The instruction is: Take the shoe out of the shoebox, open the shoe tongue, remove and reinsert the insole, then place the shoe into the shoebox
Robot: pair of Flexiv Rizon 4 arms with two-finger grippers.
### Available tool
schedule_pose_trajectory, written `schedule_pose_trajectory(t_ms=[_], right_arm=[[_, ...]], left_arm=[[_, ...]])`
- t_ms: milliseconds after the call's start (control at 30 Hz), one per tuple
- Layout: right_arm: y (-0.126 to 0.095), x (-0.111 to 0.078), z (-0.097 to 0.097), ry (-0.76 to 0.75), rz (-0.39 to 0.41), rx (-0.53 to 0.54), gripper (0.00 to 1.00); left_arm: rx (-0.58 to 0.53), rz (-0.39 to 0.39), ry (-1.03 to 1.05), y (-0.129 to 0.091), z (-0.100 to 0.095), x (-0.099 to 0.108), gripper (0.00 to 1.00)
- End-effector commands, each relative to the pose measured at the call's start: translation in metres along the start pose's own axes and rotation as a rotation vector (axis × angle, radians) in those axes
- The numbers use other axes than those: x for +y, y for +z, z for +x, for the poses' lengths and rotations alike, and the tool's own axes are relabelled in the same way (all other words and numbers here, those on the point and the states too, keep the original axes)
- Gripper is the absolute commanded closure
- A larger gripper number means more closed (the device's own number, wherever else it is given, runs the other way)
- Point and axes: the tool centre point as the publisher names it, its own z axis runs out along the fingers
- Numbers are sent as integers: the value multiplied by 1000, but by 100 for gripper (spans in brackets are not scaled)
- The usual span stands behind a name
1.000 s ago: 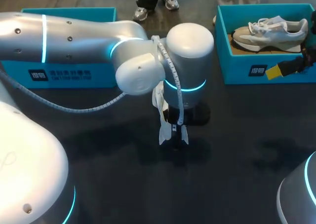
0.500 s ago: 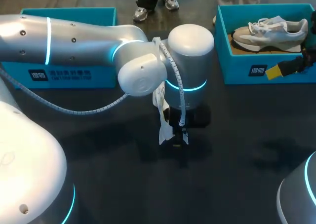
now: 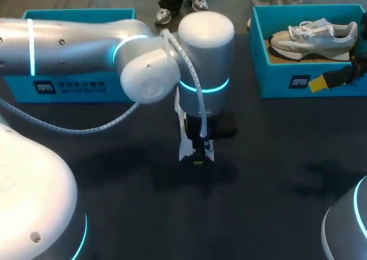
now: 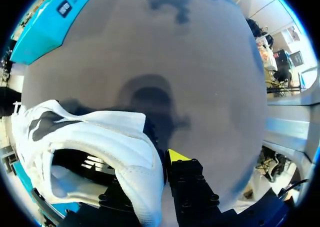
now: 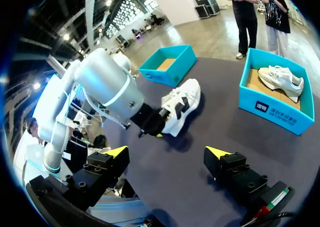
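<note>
Dark table (image 3: 275,214): left arm (image 3: 86,42) half-hides held shoe (image 3: 183,150), shoebox (image 3: 114,88) behind

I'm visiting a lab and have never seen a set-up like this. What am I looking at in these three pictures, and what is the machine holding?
It is a robot with two silver arms at a dark table. One picture looks down from a camera above and behind the robot. The two round ones come from a camera on each wrist. The left gripper is shut on a white shoe, gripping the rim of its opening. The right gripper is open and empty, its yellow tips wide apart. Two blue shoeboxes stand at the table's far side: the left box shows only its cardboard bottom, and the right box holds a second shoe.
</note>
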Motion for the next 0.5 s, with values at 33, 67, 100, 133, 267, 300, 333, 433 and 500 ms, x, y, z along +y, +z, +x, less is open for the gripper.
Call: schedule_pose_trajectory(t_ms=[33, 67, 100, 133, 267, 300, 333, 433, 500], right_arm=[[1, 2, -1, 1, 5, 0, 0], [1, 2, -1, 1, 5, 0, 0], [1, 2, -1, 1, 5, 0, 0], [1, 2, -1, 1, 5, 0, 0], [1, 2, -1, 1, 5, 0, 0], [1, 2, -1, 1, 5, 0, 0], [1, 2, -1, 1, 5, 0, 0], [1, 2, -1, 1, 5, 0, 0], [1, 2, -1, 1, 5, 0, 0]], left_arm=[[19, -27, -25, -53, 4, 8, 100], [33, -18, -32, -59, 4, 9, 100], [47, -15, -41, -66, 4, 12, 100], [50, -26, -41, -73, 5, 12, 100], [58, -18, -38, -97, 16, 14, 100], [57, -30, -42, -102, 16, 15, 100], [48, -26, -37, -107, 17, 15, 100], [38, -20, -40, -124, 19, 16, 100], [22, -20, -44, -136, 21, 17, 100]])
